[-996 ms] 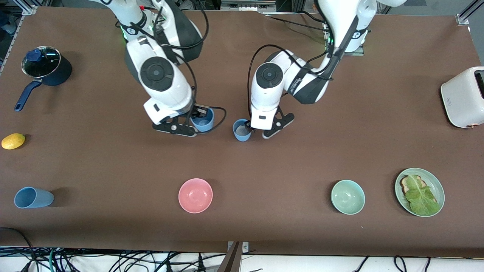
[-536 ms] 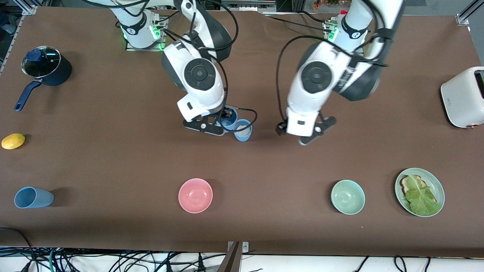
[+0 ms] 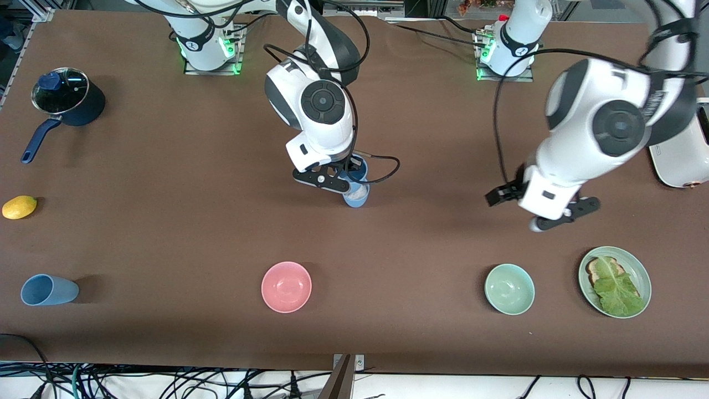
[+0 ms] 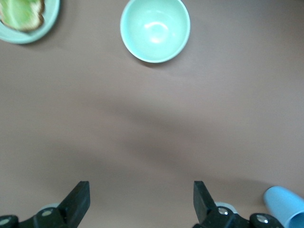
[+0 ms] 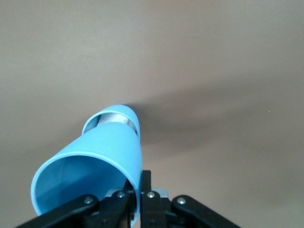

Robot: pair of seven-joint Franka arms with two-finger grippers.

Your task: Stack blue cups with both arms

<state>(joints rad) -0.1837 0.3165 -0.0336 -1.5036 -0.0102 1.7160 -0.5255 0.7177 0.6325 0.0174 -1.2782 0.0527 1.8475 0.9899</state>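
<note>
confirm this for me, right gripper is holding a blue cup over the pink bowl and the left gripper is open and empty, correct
Not quite. The front view shows the right gripper holding its blue cup over the other upright blue cup, not the pink bowl, which sits nearer the camera. The left gripper is indeed open and empty.

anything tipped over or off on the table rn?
One blue cup lies on its side near the right arm's end of the table, at the edge nearest the front camera, while the right gripper holds another cup over the standing cup. Nothing else stands out; left gripper is open.
</note>
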